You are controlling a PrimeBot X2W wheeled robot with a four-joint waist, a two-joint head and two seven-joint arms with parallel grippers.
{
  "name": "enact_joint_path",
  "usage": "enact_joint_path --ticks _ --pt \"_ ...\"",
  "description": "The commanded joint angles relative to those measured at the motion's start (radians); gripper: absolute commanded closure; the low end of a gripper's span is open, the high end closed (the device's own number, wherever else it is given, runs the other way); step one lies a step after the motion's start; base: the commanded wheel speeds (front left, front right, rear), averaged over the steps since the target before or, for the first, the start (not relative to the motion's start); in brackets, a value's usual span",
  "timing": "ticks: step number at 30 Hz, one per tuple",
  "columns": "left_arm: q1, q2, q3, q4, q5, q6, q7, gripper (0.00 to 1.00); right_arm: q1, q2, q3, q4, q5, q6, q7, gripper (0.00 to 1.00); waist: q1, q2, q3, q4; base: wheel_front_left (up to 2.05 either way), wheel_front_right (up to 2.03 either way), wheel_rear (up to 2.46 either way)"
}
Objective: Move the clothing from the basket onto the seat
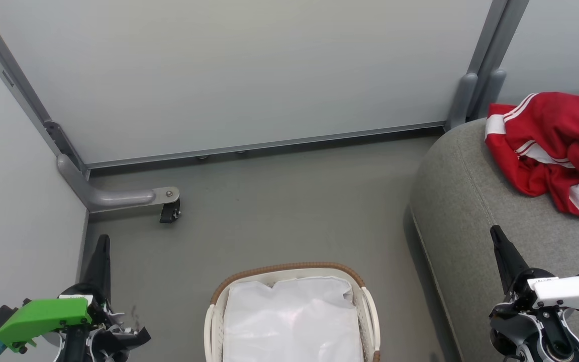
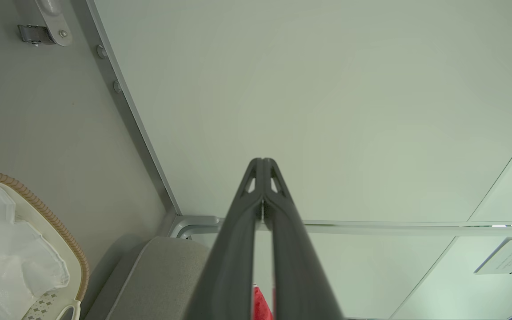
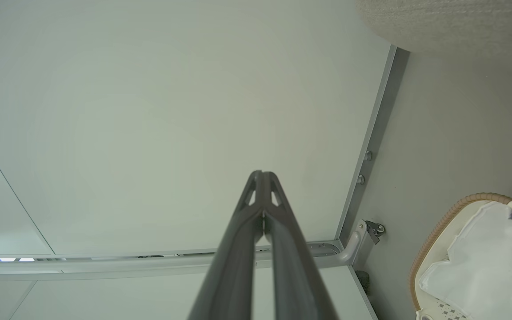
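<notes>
lying on the seat (image 1: 470,211) at 3 o'clock, the red clothing (image 1: 553,146) is out of the basket (image 1: 289,268).
in the head view the clothing sits crumpled at 2 o'clock on the seat's top, white stripes showing, well apart from the basket. the basket stands on the floor (image 1: 294,201) at 6 o'clock, white liner (image 1: 292,322) showing inside. the left gripper (image 1: 102,240) hangs at 8 o'clock beside the basket, fingers pressed together, clenched and empty. the right gripper (image 1: 494,232) shows at 4 o'clock against the seat's grey fabric, clenched too and empty. both point toward 12 o'clock at the grey wall panel (image 1: 244,75). a small black caster (image 1: 170,212) rests on the floor at 10 o'clock of the basket.
</notes>
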Motion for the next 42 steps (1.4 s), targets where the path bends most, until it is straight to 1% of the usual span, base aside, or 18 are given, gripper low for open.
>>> enact_joint_path --ticks 1,42 --pt "-0.010 0.006 0.002 -0.001 -0.002 -0.005 0.005 1.00 -0.008 -0.006 -0.002 -0.003 0.003 0.000 0.003 1.00 0.0000 0.0000 0.000 0.000 0.00 0.00 0.00" --pt "-0.010 0.005 0.003 -0.001 -0.002 -0.005 0.005 1.00 -0.008 -0.006 -0.002 -0.003 0.003 0.000 0.003 1.00 0.0000 0.0000 0.000 0.000 0.00 0.00 0.00"
